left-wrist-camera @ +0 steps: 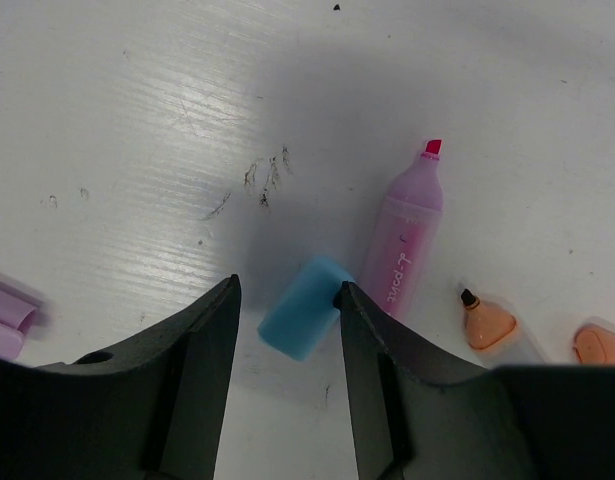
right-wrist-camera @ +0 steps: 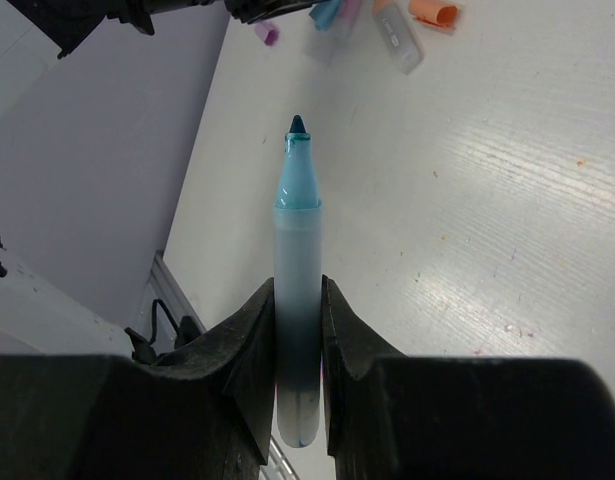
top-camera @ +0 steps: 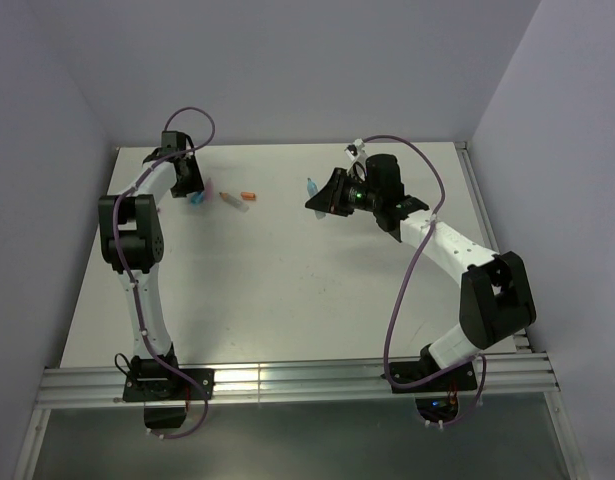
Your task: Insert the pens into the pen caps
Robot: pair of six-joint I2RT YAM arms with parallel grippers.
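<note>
My left gripper (left-wrist-camera: 287, 292) is open and low over the table, its jaws either side of the blue cap (left-wrist-camera: 305, 306), which lies flat. The right finger (left-wrist-camera: 372, 350) touches or nearly touches the cap. The uncapped pink pen (left-wrist-camera: 407, 235) lies just right of it, then the orange-clear pen (left-wrist-camera: 487, 325) and the orange cap (left-wrist-camera: 599, 345). The pink cap (left-wrist-camera: 7, 320) lies at the left edge. My right gripper (right-wrist-camera: 297, 285) is shut on the light blue pen (right-wrist-camera: 297, 230), tip pointing away, held above the table at mid-back (top-camera: 311, 186).
The left gripper (top-camera: 194, 190) works at the back left, close to the wall. The orange-clear pen (top-camera: 232, 198) and orange cap (top-camera: 249, 195) lie between the two grippers. The table's metal rail (top-camera: 287, 380) runs along the near edge.
</note>
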